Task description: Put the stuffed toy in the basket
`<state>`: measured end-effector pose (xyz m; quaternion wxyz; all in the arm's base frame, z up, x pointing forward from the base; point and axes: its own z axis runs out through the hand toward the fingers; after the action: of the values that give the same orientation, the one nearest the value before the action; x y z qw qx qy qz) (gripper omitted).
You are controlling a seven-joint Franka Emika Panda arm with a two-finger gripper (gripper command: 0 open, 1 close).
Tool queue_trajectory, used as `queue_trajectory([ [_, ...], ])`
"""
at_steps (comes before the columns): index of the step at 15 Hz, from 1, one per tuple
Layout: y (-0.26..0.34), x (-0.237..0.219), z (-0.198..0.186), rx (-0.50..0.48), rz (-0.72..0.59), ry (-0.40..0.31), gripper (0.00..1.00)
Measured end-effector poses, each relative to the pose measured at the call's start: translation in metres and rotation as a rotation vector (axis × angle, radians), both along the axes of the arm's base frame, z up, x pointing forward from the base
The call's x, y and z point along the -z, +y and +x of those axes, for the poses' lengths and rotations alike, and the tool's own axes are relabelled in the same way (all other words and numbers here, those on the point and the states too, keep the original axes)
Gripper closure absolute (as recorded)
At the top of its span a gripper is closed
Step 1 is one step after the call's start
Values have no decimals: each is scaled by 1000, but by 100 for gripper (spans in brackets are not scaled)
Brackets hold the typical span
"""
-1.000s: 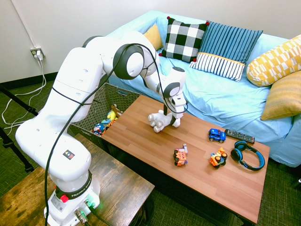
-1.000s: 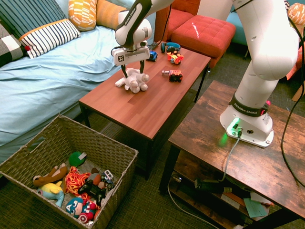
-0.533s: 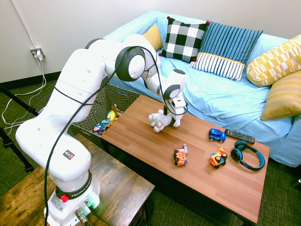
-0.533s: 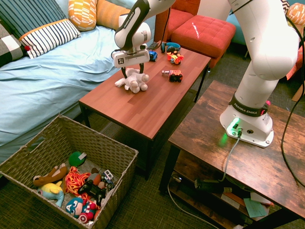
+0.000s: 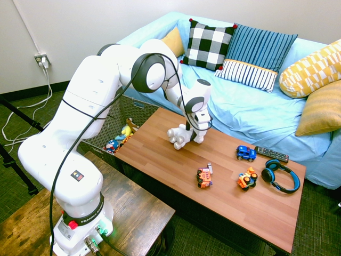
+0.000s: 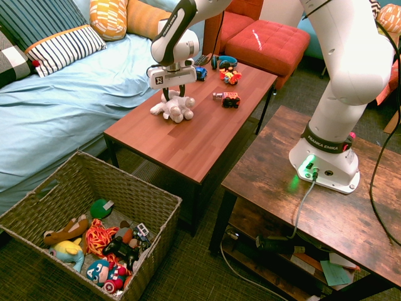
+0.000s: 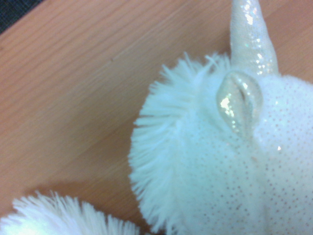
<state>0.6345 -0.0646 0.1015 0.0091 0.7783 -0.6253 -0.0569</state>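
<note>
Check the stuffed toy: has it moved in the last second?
No. The stuffed toy still rests on the coffee table; in the second exterior view it sits in the same place on the tabletop.

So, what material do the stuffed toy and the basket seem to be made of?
The stuffed toy looks like soft white plush, with fluffy fibres and a glittery horn and ear. The basket appears woven, wicker or similar: its walls show a braided brown-grey weave.

Stuffed toy (image 6: 170,106) not yet raised by the end effector (image 6: 173,95).
</note>
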Motion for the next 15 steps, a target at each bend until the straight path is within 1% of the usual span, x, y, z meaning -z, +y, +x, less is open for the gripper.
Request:
queue_trajectory([
  [3, 11, -7, 2, -57, 11, -32, 100],
  [6, 34, -38, 6, -127, 0, -79, 100],
  [9, 95, -86, 12, -248, -28, -135, 100],
  [11, 147, -109, 11, -320, -47, -156, 100],
  [15, 236, -119, -1, -433, -65, -176, 100],
])
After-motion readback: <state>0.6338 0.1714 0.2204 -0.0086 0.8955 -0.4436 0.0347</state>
